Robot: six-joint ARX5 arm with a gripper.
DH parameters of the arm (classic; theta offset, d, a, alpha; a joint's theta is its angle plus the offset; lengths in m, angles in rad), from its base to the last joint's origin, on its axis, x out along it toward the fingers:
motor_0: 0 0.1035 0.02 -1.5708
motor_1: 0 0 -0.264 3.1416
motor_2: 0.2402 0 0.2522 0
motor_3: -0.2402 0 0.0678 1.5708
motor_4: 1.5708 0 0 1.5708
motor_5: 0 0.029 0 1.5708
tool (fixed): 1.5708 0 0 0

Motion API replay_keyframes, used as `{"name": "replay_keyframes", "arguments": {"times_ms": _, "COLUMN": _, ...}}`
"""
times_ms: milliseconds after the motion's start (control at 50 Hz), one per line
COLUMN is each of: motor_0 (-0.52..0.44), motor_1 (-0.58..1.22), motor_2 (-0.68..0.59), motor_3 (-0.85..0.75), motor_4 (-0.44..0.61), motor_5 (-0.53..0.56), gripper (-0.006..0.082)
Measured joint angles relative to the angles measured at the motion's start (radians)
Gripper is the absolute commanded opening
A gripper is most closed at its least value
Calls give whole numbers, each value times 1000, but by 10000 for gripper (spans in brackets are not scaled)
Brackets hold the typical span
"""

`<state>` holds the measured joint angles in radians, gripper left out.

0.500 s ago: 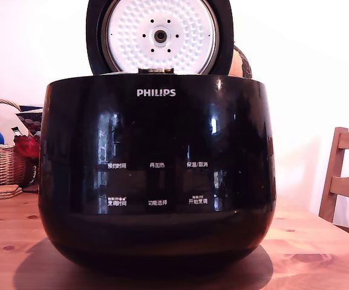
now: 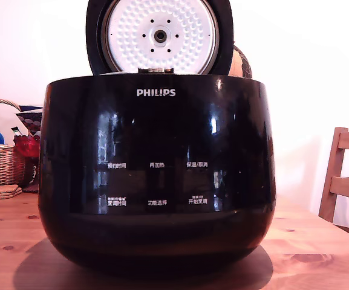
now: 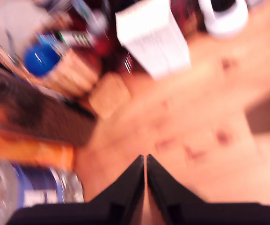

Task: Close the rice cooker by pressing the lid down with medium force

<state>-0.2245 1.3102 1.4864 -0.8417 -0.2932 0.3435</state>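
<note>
Rice cooker (image 2: pixel 156 175) on table (image 2: pixel 319 254), lid (image 2: pixel 159 36) upright, open.

Pale bright wall (image 2: pixel 307 72), knotty pine table (image 2: pixel 319 254), wooden chair (image 2: pixel 343 181), wicker basket (image 2: pixel 2 163) behind.

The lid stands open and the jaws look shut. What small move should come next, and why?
Probably bring the gripper toward the lid. The lid stands upright above the rice cooker, no arm shows in the exterior view, and the blurred wrist view shows the table and things on it.

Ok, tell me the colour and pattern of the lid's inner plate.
White, covered in small dimples, with a dark centre hole; the inner plate shows best in the exterior view.
</note>
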Motion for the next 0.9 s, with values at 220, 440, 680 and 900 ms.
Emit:
{"name": "replay_keyframes", "arguments": {"times_ms": 220, "motor_0": 1, "motor_1": 0, "motor_2": 3, "motor_3": 163, "motor_4": 126, "motor_5": -1, "gripper": -19}}
{"name": "replay_keyframes", "arguments": {"times_ms": 440, "motor_0": 1, "motor_1": 18, "motor_2": 95, "motor_3": 203, "motor_4": 286, "motor_5": -48, "gripper": -19}}
{"name": "replay_keyframes", "arguments": {"times_ms": 680, "motor_0": 0, "motor_1": 118, "motor_2": 250, "motor_3": 217, "motor_4": 373, "motor_5": -61, "gripper": -19}}
{"name": "replay_keyframes", "arguments": {"times_ms": 900, "motor_0": -24, "motor_1": 258, "motor_2": 341, "motor_3": 207, "motor_4": 450, "motor_5": -103, "gripper": -19}}
